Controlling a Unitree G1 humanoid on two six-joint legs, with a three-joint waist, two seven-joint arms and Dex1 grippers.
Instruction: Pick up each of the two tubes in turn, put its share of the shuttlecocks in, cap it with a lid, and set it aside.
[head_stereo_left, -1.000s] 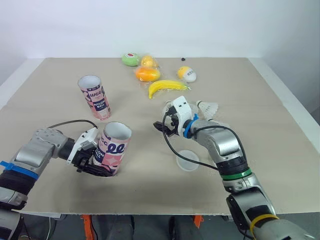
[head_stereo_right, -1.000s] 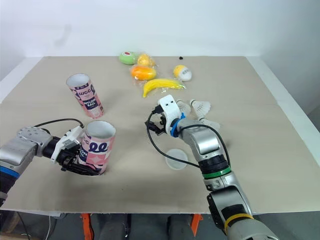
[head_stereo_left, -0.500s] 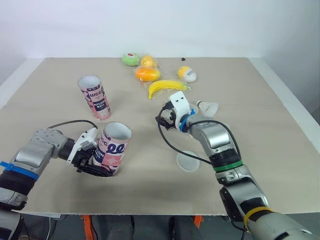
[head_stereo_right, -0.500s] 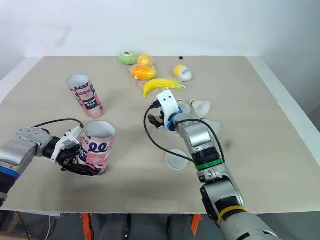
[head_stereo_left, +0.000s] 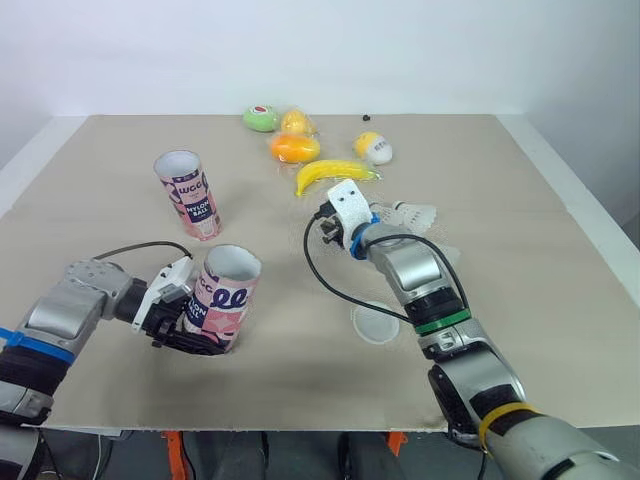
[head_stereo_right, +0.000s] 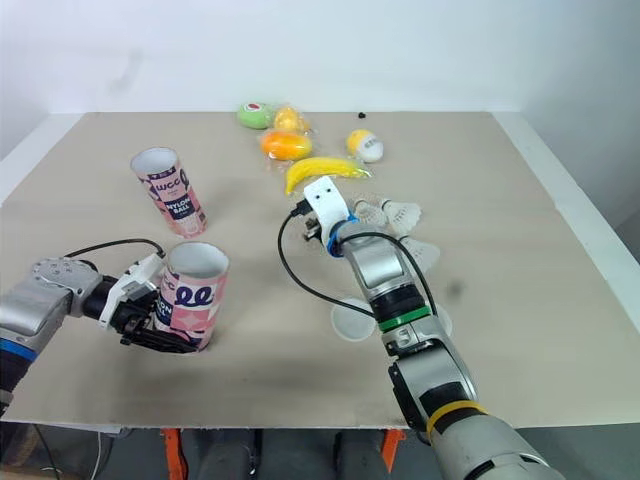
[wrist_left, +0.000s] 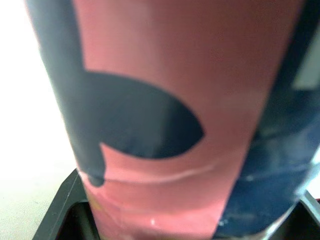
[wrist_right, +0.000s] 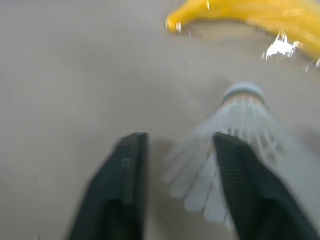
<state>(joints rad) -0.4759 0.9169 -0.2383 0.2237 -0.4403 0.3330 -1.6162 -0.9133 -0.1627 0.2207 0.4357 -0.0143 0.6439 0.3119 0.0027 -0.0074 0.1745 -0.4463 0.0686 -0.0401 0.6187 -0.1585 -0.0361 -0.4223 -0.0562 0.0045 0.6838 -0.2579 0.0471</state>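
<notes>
table (head_stereo_left: 520, 200) | banana (head_stereo_left: 335, 174) | orange fruit (head_stereo_left: 294, 148) | green fruit (head_stereo_left: 260, 119) | yellow-white egg (head_stereo_left: 375, 148)

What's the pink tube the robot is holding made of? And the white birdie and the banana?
The held pink printed tube looks like matte cardboard: thin pale rim, printed wrap. The white shuttlecock is probably plastic, since its skirt shows moulded ribs rather than feathers. The yellow banana looks like glossy plastic or a wrapped toy, judging by its bright glints.

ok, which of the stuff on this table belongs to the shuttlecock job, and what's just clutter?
Job:
near tube
far tube
shuttlecocks
clear lid

Lying about:
banana
orange fruit
yellow fruit
green fruit
yellow-and-white egg
</notes>
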